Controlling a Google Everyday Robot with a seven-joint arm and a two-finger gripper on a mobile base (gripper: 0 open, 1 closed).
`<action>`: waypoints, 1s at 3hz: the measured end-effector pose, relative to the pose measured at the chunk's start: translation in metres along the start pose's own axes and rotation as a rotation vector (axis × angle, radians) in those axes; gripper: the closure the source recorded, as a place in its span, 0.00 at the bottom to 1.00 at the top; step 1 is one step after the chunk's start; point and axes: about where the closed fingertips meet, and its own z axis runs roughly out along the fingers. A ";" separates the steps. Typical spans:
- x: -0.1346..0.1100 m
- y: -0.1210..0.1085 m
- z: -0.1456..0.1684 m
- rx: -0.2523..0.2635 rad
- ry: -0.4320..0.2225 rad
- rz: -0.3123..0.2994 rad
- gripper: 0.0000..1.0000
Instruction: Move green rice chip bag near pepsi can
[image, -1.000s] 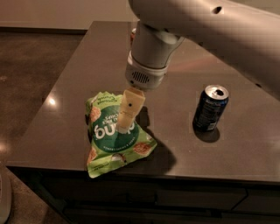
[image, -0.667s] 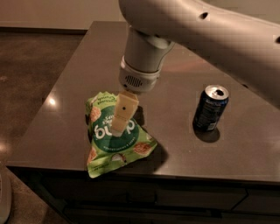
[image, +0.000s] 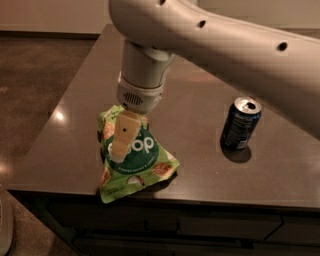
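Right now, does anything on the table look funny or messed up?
Yes, a little. The green rice chip bag is crumpled and tilted, with one corner right at the table's front edge. The end effector is down on its upper part. The pepsi can stands upright, apart from it.

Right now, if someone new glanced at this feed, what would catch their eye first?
The big pale arm reaching in from the upper right dominates the view, with its gripper down on the green rice chip bag near the front edge of the table. The bag looks crumpled and tilted rather than lying flat. The pepsi can stands upright off to the right, clearly apart from the bag.
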 end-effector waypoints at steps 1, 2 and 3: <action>-0.008 0.004 0.004 -0.007 0.026 -0.007 0.14; -0.011 0.002 0.002 -0.010 0.046 -0.011 0.37; -0.010 -0.005 -0.006 -0.003 0.056 -0.013 0.61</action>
